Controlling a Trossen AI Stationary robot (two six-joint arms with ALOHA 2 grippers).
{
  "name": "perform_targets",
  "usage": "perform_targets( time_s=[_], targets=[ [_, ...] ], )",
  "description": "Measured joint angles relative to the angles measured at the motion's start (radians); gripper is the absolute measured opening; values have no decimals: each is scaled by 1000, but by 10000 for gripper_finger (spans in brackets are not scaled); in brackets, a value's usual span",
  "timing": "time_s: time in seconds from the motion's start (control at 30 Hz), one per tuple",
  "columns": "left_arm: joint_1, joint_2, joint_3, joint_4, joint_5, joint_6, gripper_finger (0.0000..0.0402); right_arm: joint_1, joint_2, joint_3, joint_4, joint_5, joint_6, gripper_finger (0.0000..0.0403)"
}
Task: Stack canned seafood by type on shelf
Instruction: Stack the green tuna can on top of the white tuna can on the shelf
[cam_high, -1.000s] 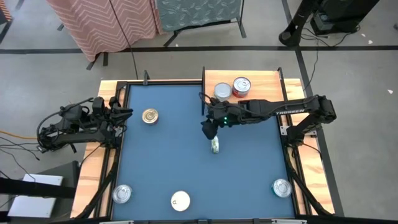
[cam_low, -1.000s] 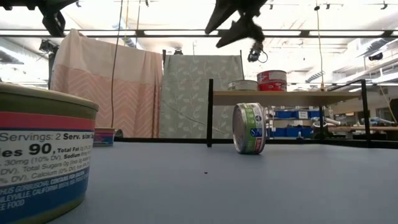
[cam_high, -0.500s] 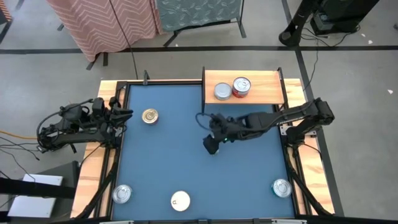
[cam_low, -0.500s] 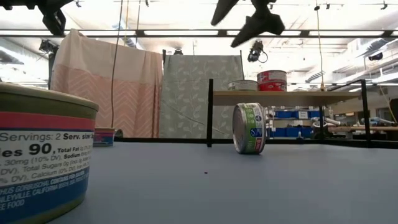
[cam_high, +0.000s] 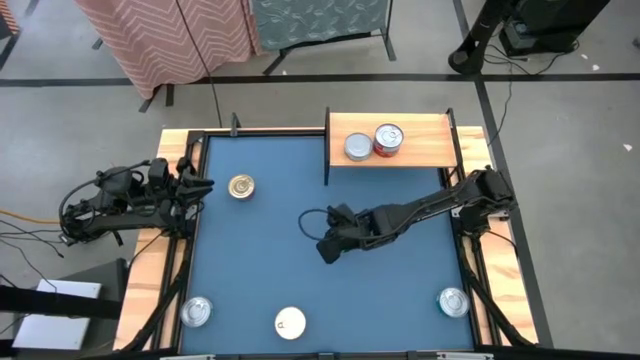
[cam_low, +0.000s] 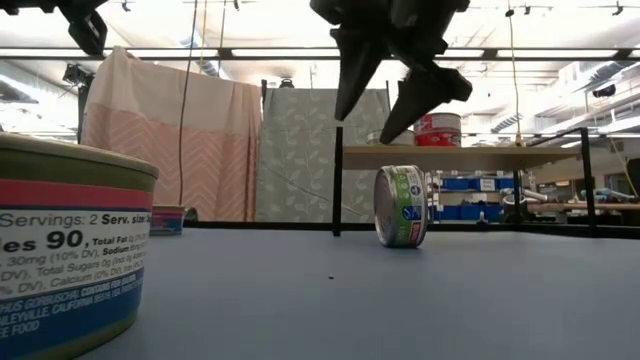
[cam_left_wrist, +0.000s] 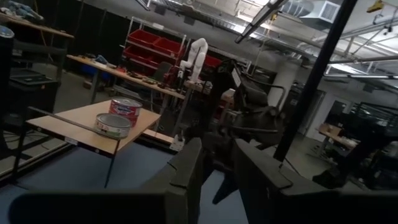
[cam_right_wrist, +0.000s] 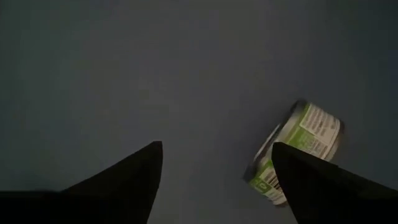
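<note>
my right claw (cam_low: 395, 95) just spread wide & dropped lower, hanging over green-label tin (cam_low: 401, 206) | tin on its edge on blue table (cam_high: 260, 260), near shelf (cam_high: 425, 135) | grab prob next

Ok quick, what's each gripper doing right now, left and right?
Left gripper: parked at the table's left edge, holding nothing; partly open.
Right gripper: open, empty, above the green-labelled tin standing on edge.
</note>
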Motion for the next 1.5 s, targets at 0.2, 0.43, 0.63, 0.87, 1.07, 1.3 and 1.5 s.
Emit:
perform_targets(
  time_s=[0.2,0.43,0.63,0.87,1.07,1.3,1.5],
  targets=[
    [0,0,0,0,14,-18,95,-7,-32,0,-101,4,55,314],
    [0,0,0,0,21,-19,95,-22,-75,0,-208,5,97,314],
    [0,0,0,0,21,-20,95,-23,-60,0,-183,15,109,314],
    [0,0,0,5,26,-24,95,-22,-53,0,-186,34,122,314],
    [0,0,0,17,40,-26,95,-14,-32,0,-169,34,122,314],
    [0,0,1,31,47,-25,95,6,6,0,-171,32,132,313],
    [0,0,1,31,55,-25,95,11,26,0,-171,53,147,313]
  ],
)
